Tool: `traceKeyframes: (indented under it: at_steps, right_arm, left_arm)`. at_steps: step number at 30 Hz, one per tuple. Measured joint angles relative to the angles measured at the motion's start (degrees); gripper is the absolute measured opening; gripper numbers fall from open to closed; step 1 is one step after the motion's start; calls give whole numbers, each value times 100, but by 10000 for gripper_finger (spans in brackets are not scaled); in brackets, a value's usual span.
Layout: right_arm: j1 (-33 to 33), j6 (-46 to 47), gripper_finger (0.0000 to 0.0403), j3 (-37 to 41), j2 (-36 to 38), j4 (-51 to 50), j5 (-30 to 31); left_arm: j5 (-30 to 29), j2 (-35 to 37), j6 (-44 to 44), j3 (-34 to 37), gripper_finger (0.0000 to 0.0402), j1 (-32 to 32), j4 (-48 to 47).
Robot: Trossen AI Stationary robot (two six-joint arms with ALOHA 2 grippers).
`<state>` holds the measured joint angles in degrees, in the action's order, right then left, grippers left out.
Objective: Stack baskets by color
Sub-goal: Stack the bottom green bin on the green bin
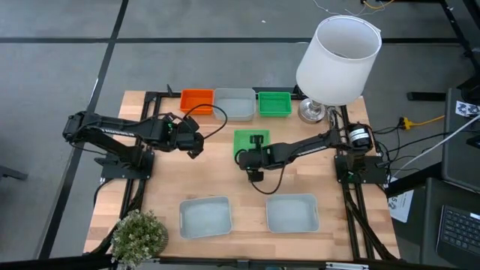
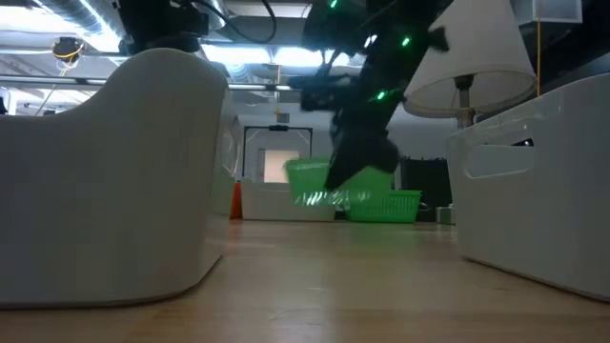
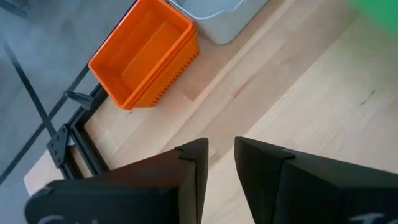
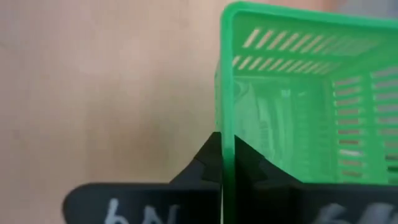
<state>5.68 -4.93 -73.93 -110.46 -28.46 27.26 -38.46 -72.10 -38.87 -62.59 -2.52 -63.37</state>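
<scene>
Green basket sits near the desk's middle, its rim pinched between the right gripper's jaws; a second green basket stands at the far edge beside the grey-blue and orange ones. Left gripper hovers empty, jaws slightly apart

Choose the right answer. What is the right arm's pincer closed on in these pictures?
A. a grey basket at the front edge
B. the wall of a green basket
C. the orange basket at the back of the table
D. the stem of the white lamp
B. The right wrist view shows the right pincer pinching the thin wall of the green basket, and the high view shows that pincer at this basket in the middle of the table.
</scene>
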Motion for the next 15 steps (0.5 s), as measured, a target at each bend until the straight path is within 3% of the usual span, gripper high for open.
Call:
traceKeyframes:
  at_steps: [10, 15]
  right_arm:
    - [8, 377, 1, 0, 1173, -1747, 2072]
    - [-385, 133, 1, 0, 1479, -1970, 2176]
  left_arm:
    - [0, 0, 0, 0, 71, 0, 2]
    - [-2, 0, 0, 0, 71, 0, -2]
